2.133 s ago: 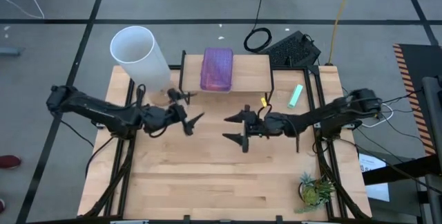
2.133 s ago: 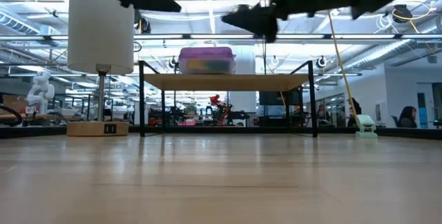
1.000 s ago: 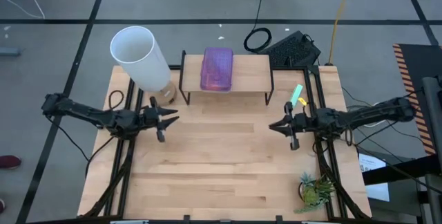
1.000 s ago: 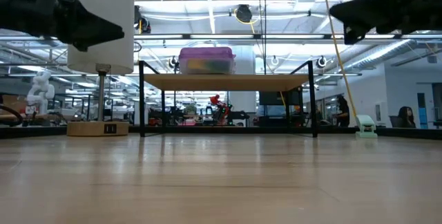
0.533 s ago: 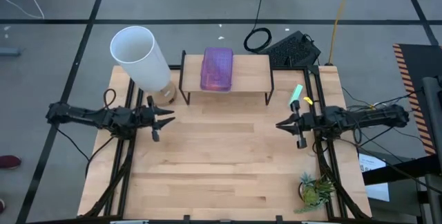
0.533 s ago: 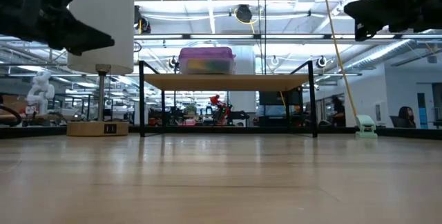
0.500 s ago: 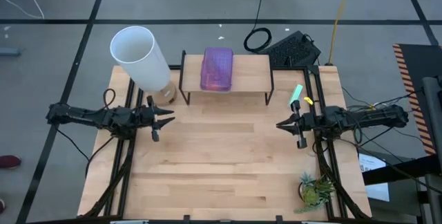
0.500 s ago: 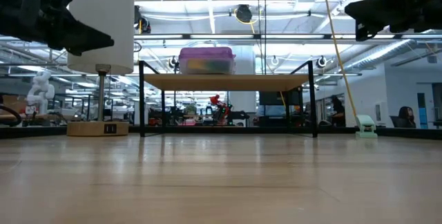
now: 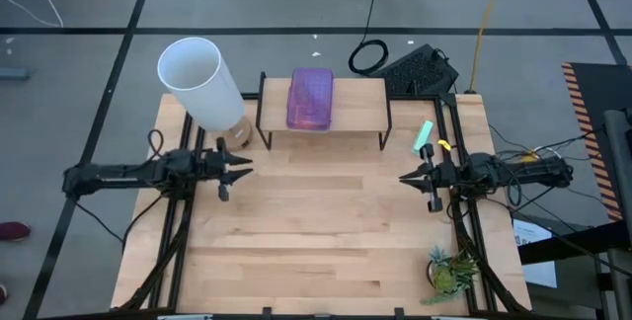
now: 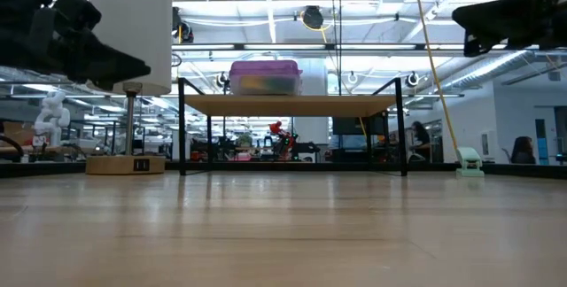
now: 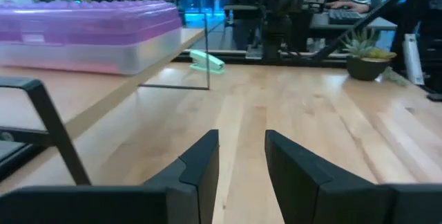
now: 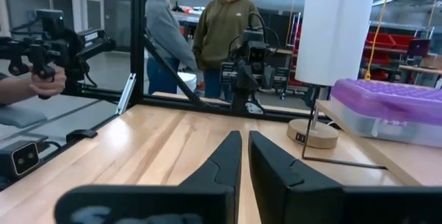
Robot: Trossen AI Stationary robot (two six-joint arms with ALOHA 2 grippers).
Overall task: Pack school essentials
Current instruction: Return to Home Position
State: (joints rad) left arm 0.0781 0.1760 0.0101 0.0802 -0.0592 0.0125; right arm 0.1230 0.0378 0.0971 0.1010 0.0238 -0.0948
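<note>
A clear case with a purple lid (image 9: 310, 99) lies on the black-framed wooden shelf (image 9: 355, 113) at the table's far side. Coloured school essentials show through the case's clear wall (image 10: 264, 84); which ones they are I cannot tell. My left gripper (image 9: 237, 170) hovers above the table near its left edge, fingers a little apart (image 11: 242, 162), nothing between them. My right gripper (image 9: 413, 179) hovers near the right edge, its fingers closed together (image 12: 245, 156) and holding nothing. Both point toward the table's middle.
A white-shaded lamp (image 9: 200, 81) stands at the far left on a wooden base (image 10: 124, 164). A mint-green object (image 9: 423, 136) lies at the far right, and a small potted plant (image 9: 451, 271) sits at the near right corner. People stand beyond the table (image 12: 221, 34).
Both grippers have drawn back from the table's middle, the left toward the left edge, the right toward the right edge. The right gripper's fingers, wide apart two seconds ago, have shut. In the last half second both have hardly moved.
</note>
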